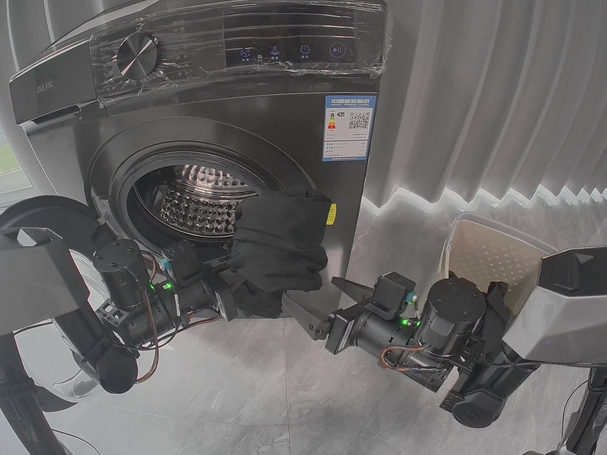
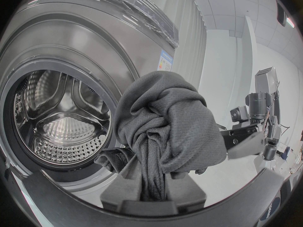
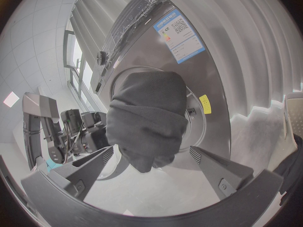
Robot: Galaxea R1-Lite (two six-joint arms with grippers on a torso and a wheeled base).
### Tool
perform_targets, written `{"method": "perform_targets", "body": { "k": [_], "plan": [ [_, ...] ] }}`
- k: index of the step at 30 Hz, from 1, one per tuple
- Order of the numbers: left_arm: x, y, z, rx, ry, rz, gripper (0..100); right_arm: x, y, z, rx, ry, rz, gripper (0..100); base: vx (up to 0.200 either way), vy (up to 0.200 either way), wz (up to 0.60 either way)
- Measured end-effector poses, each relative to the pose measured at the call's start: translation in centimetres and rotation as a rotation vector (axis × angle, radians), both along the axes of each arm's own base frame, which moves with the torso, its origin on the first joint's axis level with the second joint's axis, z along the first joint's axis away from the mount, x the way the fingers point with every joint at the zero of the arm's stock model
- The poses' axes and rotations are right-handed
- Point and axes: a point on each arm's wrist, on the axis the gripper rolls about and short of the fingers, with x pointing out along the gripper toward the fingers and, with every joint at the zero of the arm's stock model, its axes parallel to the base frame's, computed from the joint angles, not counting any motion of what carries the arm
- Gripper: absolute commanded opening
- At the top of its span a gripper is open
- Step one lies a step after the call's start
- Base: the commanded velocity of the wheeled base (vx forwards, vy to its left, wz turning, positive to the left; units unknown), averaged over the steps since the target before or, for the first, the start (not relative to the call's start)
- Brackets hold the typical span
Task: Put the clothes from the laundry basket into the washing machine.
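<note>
head view: the washing machine stands with its door swung open to the left and the steel drum showing. the left gripper is closed on a bunched dark garment, which hangs in front of the right edge of the door opening, outside the drum. the right gripper sits just below and to the right of the garment, its fingers spread wide with nothing in them. the laundry basket stands on the floor to the right of the machine, near the curtain

left wrist view: the left gripper pinches the lower folds of the garment between its two fingers; the rest of the cloth bulges up above them. the drum lies beside the garment. the right gripper shows farther off, beyond the cloth

right wrist view: the right gripper is wide open and holds nothing. the garment hangs beyond its fingers, in front of the door opening of the washing machine; whether they touch it cannot be told. a dark cloth lies at the laundry basket
</note>
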Motion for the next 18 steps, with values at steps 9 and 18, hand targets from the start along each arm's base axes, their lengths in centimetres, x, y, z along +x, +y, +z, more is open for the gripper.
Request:
{"method": "perform_targets", "body": {
  "k": [9,18],
  "plan": [
    [0.2,0.2,-0.3,0.006,0.009,0.013,0,-2.5,-0.7,1.0,-0.005,0.004,0.114,100,0.000,0.000,0.00],
    [-0.1,-0.2,-0.9,0.017,0.029,0.008,0,-2.2,0.2,5.1,0.111,-0.110,0.149,100,0.000,0.000,0.00]
  ]
}}
